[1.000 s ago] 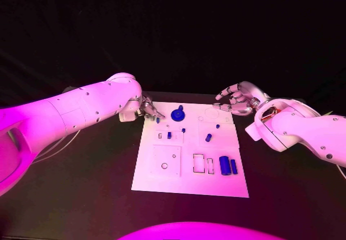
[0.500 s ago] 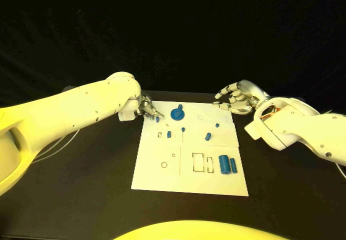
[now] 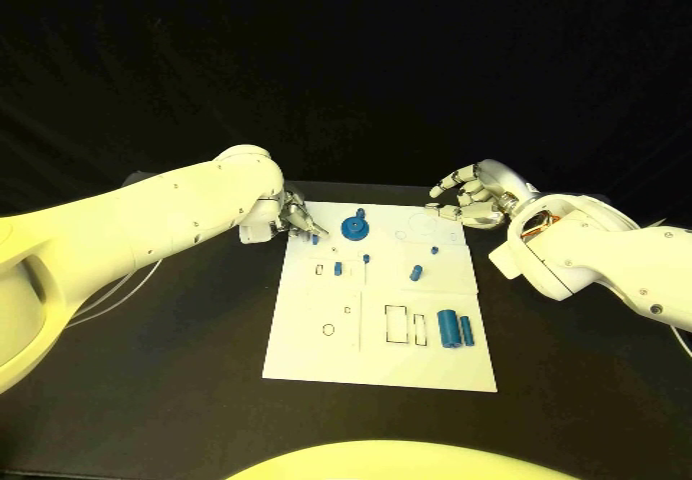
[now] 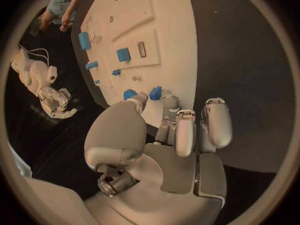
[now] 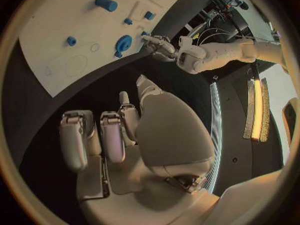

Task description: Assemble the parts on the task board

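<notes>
Both hands at the board's far corners.
I see my left hand (image 3: pixel 299 222) with its fingertips by a peg (image 4: pixel 155 93) at the board (image 3: pixel 433 345); my right hand (image 3: pixel 472 200) hovers, fingers released, grasping nothing.

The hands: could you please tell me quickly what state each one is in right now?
Left hand: fingertips at a small blue part; a grip cannot be told.
Right hand: open, holding nothing.

we seem to be in a robot lab: black-draped table (image 3: pixel 173 390), white practice board (image 3: pixel 382 300) mid-frame, cables (image 5: pixel 209 22) at upper right.
</notes>
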